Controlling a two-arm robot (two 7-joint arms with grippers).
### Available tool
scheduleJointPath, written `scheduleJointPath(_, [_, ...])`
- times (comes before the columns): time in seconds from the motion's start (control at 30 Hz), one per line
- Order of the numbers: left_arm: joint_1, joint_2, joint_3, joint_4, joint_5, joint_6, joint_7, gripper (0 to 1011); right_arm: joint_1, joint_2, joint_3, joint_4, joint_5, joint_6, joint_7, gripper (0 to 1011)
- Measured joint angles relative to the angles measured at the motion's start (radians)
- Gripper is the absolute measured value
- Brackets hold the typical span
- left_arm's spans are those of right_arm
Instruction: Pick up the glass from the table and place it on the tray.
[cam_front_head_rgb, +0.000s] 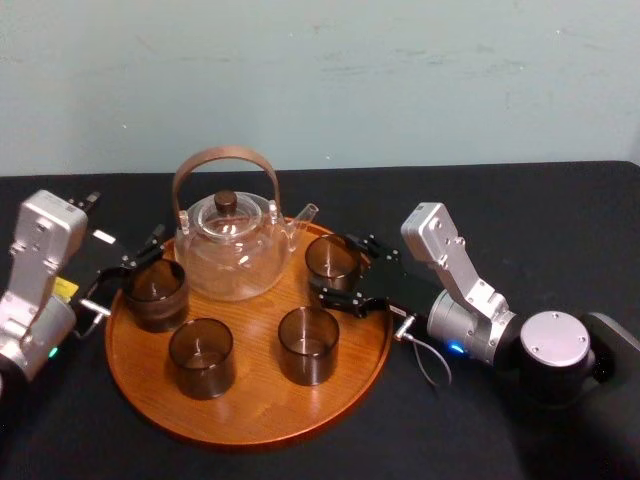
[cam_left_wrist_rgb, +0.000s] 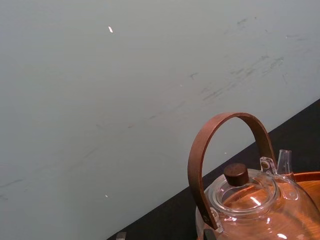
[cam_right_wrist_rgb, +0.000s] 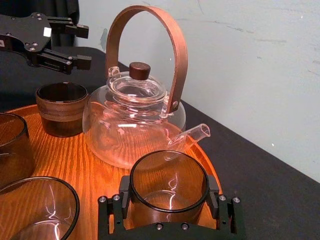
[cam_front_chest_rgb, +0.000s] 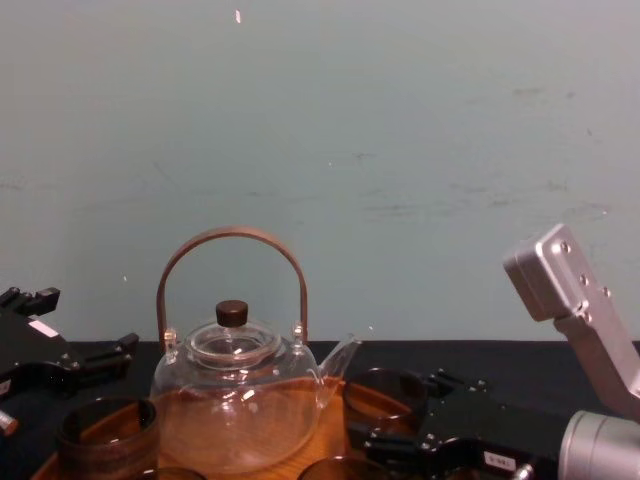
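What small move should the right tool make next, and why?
Probably open the right tool a little wider and back away: the glass between its fingers appears to stand already on the tray, beside the teapot. The left tool hangs open near another glass.

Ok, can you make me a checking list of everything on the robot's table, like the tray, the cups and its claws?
Surface: black table.
Job's things: the glass stands at the rear right of the round wooden tray, near the teapot's spout.
Clutter: a clear teapot with a wooden handle at the tray's rear. Three more glasses are on the tray: left glass, front left glass, front right glass.
Grippers: right gripper open around the glass, which rests on the tray. Left gripper open, by the left glass at the tray's left edge.
Cables: a thin wire loops from the right arm's wrist.
Surroundings: pale wall behind the table.
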Motion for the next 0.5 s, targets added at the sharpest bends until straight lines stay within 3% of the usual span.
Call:
scheduleJointPath(0.2, [0.000,0.000,0.000,0.000,0.000,0.000,0.000,1001,0.000,0.000,0.001,-0.001,0.000,0.000,0.000,912])
scheduleJointPath(0.33, [0.000,0.000,0.000,0.000,0.000,0.000,0.000,1001,-0.001,0.001,0.001,-0.002,0.000,0.001,0.000,1002])
scheduleJointPath(0.5, [0.000,0.000,0.000,0.000,0.000,0.000,0.000,1001,-0.001,0.001,0.001,-0.003,0.001,0.000,0.001,1002])
